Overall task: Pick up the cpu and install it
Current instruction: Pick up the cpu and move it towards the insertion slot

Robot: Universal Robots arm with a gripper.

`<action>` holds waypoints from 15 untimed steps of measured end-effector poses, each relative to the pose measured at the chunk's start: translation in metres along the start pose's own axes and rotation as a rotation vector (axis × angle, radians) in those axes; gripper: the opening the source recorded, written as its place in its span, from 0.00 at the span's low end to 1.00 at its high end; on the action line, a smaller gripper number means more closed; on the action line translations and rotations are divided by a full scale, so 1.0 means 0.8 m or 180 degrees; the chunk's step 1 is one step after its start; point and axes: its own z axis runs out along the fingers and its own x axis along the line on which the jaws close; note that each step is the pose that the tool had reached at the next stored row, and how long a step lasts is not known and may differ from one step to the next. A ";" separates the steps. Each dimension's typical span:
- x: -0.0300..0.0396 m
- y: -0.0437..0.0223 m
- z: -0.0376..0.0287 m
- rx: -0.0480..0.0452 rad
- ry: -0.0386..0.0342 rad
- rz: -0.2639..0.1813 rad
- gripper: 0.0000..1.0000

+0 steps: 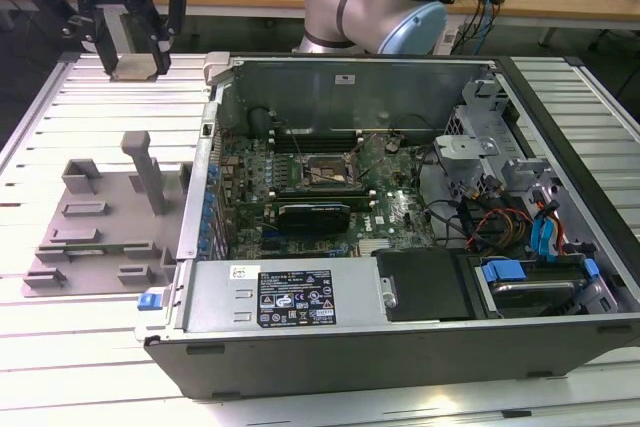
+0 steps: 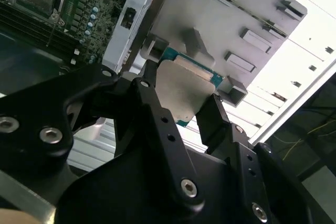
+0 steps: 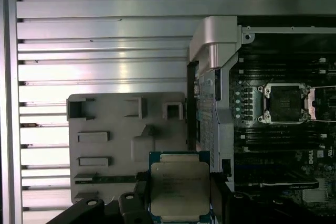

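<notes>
Though the cpu (image 1: 133,69) is picked up, pinched tight between the fingers (image 1: 160,42) high above the tabletop (image 1: 60,97) near the grey tray (image 1: 100,217), it is not put in yet. The socket (image 1: 315,172) inside the computer case (image 1: 400,347) has no chip.

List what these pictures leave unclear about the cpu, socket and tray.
- cpu: side edges covered by the jaws, first wrist view.
- socket: contacts too small, exterior view.
- grey tray: partly behind cpu and gripper, second wrist view.
</notes>
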 end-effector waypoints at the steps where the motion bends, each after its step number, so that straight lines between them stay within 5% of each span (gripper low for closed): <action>1: -0.0022 0.0001 0.0001 0.0000 0.0000 0.0000 0.55; 15: -0.0406 0.0009 0.0010 0.0000 0.0000 0.0000 0.55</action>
